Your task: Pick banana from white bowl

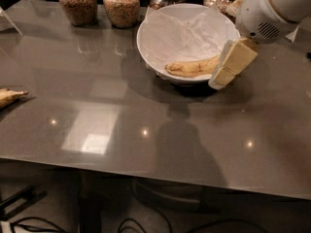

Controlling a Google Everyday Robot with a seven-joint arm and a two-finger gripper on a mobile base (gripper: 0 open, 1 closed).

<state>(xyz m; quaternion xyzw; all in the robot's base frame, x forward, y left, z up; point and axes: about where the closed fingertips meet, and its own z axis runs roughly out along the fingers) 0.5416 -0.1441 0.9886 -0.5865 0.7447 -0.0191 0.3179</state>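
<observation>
The banana (pixel 192 68), yellow with brown speckles, lies across the front of the white bowl (pixel 146 28), which is lined with crumpled white paper. Its stem end points right, towards the rim. My gripper (pixel 227 66), cream-coloured under a white wrist (pixel 272 8), hangs at the bowl's right rim. It is right next to the banana's right end and hides that tip. It holds nothing that I can see.
Several glass jars of brown grains (pixel 77 4) stand in a row behind the bowl. The tip of another banana (pixel 9 97) lies at the table's left edge. The grey table (pixel 146 130) is glossy, and its front edge runs across the lower part of the view.
</observation>
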